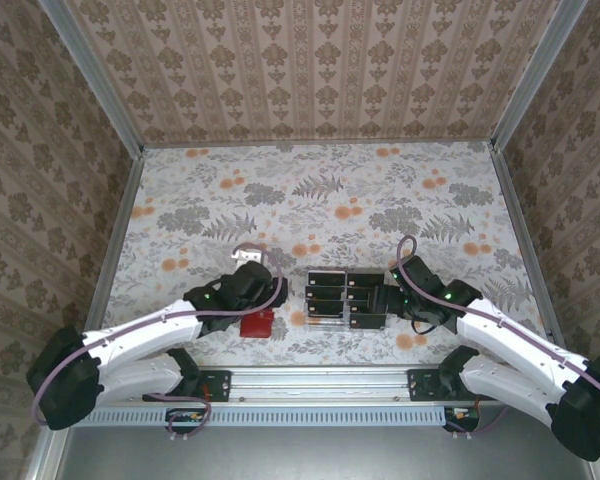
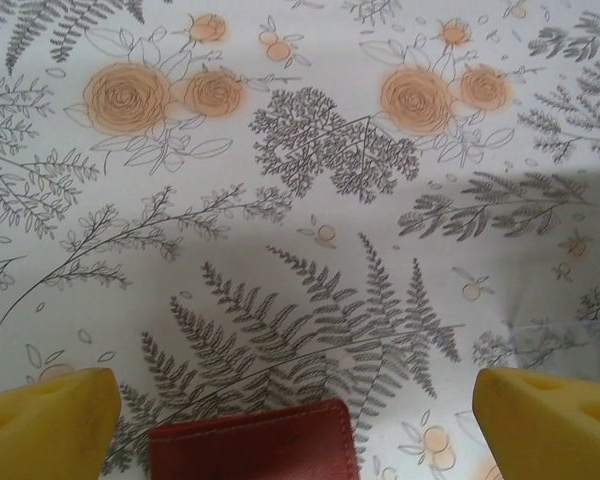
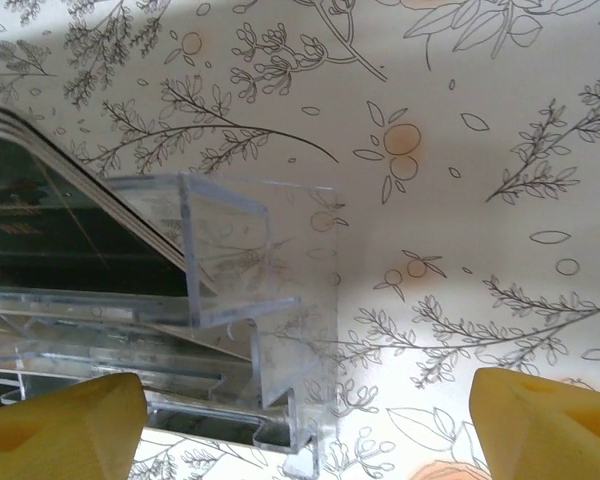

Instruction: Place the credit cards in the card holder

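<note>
Left wrist — left gripper (image 2: 300, 420) spread over card holder (image 2: 252, 445); right gripper (image 3: 305, 428) spread.

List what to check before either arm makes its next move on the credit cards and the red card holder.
1. Left gripper open: ok, fingers wide apart.
2. Card holder between the left fingers: ok, though off-centre.
3. Card holder opened to take cards: cannot tell.
4. Right gripper open: ok.
5. Credit cards lined up between the right fingers: not ok; the end of the clear tray sits there, with the cards off to one side.
6. Both grippers empty: ok.
</note>
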`<state>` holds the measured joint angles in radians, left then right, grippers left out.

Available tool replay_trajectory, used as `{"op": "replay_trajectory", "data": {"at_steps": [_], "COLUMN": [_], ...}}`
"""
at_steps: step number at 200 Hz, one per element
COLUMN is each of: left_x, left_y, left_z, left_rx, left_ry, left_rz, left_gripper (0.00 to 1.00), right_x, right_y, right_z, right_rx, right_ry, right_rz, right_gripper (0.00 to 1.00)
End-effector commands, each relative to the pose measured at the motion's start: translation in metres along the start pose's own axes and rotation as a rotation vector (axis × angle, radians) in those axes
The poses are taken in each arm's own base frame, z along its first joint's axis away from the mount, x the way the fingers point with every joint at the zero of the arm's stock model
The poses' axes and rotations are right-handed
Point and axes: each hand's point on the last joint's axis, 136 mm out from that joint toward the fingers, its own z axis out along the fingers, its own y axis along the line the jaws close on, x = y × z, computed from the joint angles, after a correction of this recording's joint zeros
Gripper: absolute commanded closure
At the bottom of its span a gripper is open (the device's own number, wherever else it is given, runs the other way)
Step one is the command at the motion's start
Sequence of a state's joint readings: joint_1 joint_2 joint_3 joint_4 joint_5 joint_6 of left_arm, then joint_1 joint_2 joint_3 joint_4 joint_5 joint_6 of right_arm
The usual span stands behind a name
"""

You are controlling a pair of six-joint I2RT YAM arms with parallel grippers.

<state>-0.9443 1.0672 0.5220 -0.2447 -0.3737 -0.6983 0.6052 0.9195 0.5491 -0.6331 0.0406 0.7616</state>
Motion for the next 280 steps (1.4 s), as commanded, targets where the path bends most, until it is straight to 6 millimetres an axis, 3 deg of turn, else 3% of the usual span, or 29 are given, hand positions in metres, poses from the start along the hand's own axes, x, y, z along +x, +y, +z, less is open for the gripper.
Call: {"op": "replay_trajectory", "data": {"at_steps": [1, 56, 144, 215, 280], "left_x": [-0.014, -0.004, 0.000, -0.026, -0.062], "left_y": [-0.009, -0.015, -0.058, -0.095, -0.129], "left_z": [-0.002, 0.007, 0.028, 0.055, 0.104], "left_rx": [-0.006, -0.004, 0.093, 0.118, 0.142], "left_ry": [-0.057, -0.002, 0.048, 0.022, 0.017], "left_rz": [-0.054, -0.047, -0.026, 0.009, 0.012], "left_gripper": [0.00, 0.00, 0.00, 0.00, 0.00], "right_x": [0.001, 0.001, -0.019, -0.055, -0.101], "right_y": [0.000, 0.000, -0.008, -0.043, -0.068], "right_z": [0.006, 0.010, 0.016, 0.009, 0.013], "right_rx": [-0.001, -0.005, 0.062, 0.152, 0.180], "right_ry": [-0.007, -0.018, -0.105, -0.223, -0.270], "right_rz": [0.019, 0.028, 0.055, 0.196, 0.302], "right_gripper": [0.15, 0.17, 0.21, 0.22, 0.22]}}
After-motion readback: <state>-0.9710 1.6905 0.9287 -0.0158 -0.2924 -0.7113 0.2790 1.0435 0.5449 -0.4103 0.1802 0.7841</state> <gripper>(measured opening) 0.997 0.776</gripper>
